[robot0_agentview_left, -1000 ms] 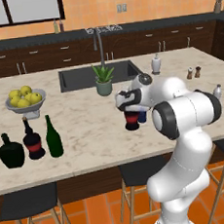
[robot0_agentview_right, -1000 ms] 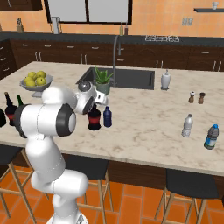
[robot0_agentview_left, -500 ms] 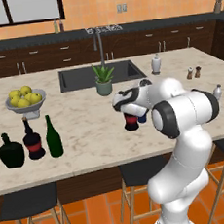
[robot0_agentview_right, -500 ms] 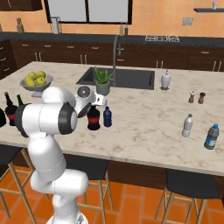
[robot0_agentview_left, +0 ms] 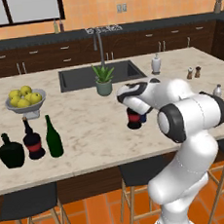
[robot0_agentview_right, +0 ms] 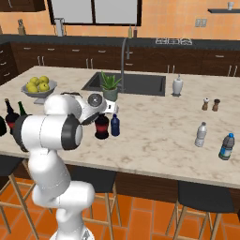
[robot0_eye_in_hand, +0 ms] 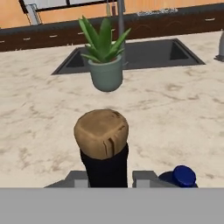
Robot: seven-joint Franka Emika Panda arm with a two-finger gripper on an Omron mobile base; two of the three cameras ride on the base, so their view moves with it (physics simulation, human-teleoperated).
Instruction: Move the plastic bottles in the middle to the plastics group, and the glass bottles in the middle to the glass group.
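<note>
A round dark bottle with a red label [robot0_agentview_left: 133,120] [robot0_agentview_right: 101,128] stands mid-counter. My gripper [robot0_agentview_left: 132,105] [robot0_agentview_right: 104,110] [robot0_eye_in_hand: 107,178] is at its long neck, just under the cork [robot0_eye_in_hand: 101,133], and its two fingers press against the neck's sides. Right beside it stands the small dark-blue bottle [robot0_agentview_right: 115,125], whose cap [robot0_eye_in_hand: 183,175] shows in the hand view. At the counter's left end are the squat black-green flask [robot0_agentview_left: 11,151], another red-label bottle [robot0_agentview_left: 33,142] and the tall green bottle [robot0_agentview_left: 52,138]. The clear pale-capped bottle [robot0_agentview_right: 201,134] stands at the right end.
A potted plant [robot0_agentview_left: 103,80] [robot0_eye_in_hand: 105,65] and the sink [robot0_agentview_left: 100,75] lie just beyond the gripper. A bowl of yellow fruit [robot0_agentview_left: 26,98] sits at the back left. A white dispenser [robot0_agentview_left: 156,64] and two small shakers [robot0_agentview_left: 193,72] stand at the back right, and a blue-labelled bottle [robot0_agentview_right: 226,146] at the far right.
The gripper's fingers have closed in from wide open onto the red-label bottle's neck. The arm has shifted and its hand has tilted, and that bottle has moved slightly to the right; the other bottles stand where they were.
</note>
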